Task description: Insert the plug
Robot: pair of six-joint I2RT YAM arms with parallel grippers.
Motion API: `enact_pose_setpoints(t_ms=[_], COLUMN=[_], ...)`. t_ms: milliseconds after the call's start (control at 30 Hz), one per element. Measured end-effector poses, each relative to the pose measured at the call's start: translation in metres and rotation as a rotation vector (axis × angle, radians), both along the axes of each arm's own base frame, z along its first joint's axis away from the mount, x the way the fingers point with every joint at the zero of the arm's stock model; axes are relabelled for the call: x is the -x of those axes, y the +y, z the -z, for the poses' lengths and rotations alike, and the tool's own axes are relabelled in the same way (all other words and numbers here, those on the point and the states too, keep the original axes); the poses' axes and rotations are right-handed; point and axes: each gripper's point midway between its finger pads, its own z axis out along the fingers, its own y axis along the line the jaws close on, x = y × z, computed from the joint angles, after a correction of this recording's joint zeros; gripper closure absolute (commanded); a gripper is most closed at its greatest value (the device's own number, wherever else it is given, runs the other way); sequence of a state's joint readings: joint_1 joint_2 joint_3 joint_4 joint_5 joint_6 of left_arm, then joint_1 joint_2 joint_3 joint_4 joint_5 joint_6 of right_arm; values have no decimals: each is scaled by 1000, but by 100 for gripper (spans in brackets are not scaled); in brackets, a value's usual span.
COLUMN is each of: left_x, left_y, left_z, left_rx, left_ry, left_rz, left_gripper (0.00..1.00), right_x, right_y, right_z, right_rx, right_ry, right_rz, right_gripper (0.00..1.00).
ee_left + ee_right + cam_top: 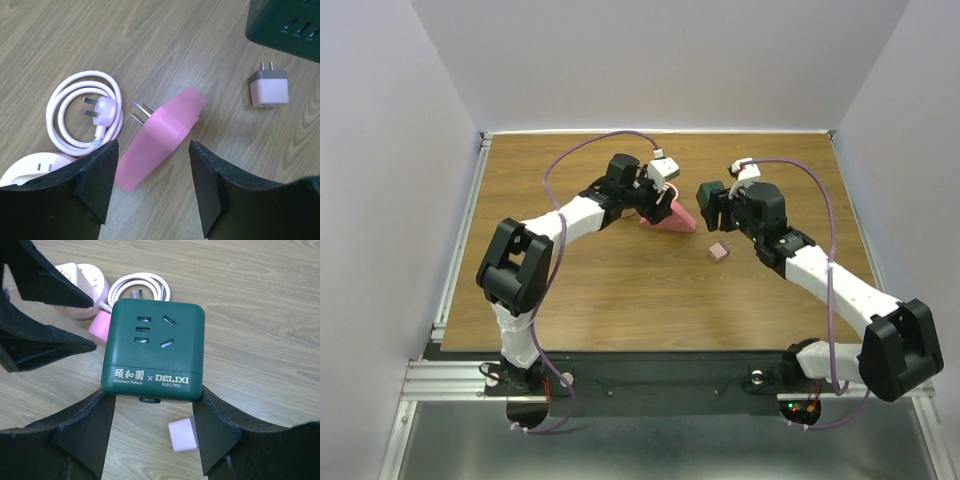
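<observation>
While the wooden table point(600, 290) lies under both arms, the right gripper point(152, 401) clamps the sides of the green socket cube point(152, 350). The left gripper point(152, 150) stands open, a gap on either side of the pink plug point(160, 137), which stands on edge on the table with its prongs towards a coiled cable point(82, 117). A small pink adapter point(269, 89) sits apart from it.

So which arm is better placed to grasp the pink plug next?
Left. The left gripper is open and hangs right over the pink plug, which lies between its fingers in the left wrist view. The right gripper is occupied, closed on the green socket cube.
</observation>
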State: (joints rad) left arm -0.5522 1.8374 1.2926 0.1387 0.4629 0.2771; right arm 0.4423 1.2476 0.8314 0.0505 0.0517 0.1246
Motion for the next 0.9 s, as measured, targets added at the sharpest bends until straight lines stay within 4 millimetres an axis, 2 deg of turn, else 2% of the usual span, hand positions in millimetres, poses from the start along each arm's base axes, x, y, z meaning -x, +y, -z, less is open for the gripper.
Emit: enact_pose_setpoints(t_ms=[233, 400, 467, 533, 567, 633, 733, 867, 900], left_x=[1, -4, -6, -6, -7, -8, -9, -5, -6], left_y=[-10, -16, -20, -23, -25, -29, -34, -38, -41], left_z=[21, 26, 28, 31, 32, 35, 35, 36, 36], left_rx=[-30, -31, -25, -22, -19, -12, 7, 36, 47], left_ry=[26, 38, 44, 56, 65, 80, 101, 155, 181], left_rz=[29, 49, 60, 72, 77, 87, 92, 85, 78], left_gripper=[30, 31, 34, 40, 51, 66, 73, 87, 95], right_x=[4, 5, 6, 8, 10, 11, 11, 12, 12], right_y=[-1, 0, 0, -1, -2, -2, -3, -3, -3], right_z=[5, 4, 5, 6, 6, 4, 1, 0, 1], right_rx=[1, -2, -1, 1, 2, 0, -3, -2, -1], right_ry=[13, 12, 16, 19, 19, 15, 7, 8, 11], right_rz=[-9, -15, -16, -15, -16, -15, -15, -15, -16], right_gripper=[100, 100, 100, 99, 100, 100, 100, 100, 100])
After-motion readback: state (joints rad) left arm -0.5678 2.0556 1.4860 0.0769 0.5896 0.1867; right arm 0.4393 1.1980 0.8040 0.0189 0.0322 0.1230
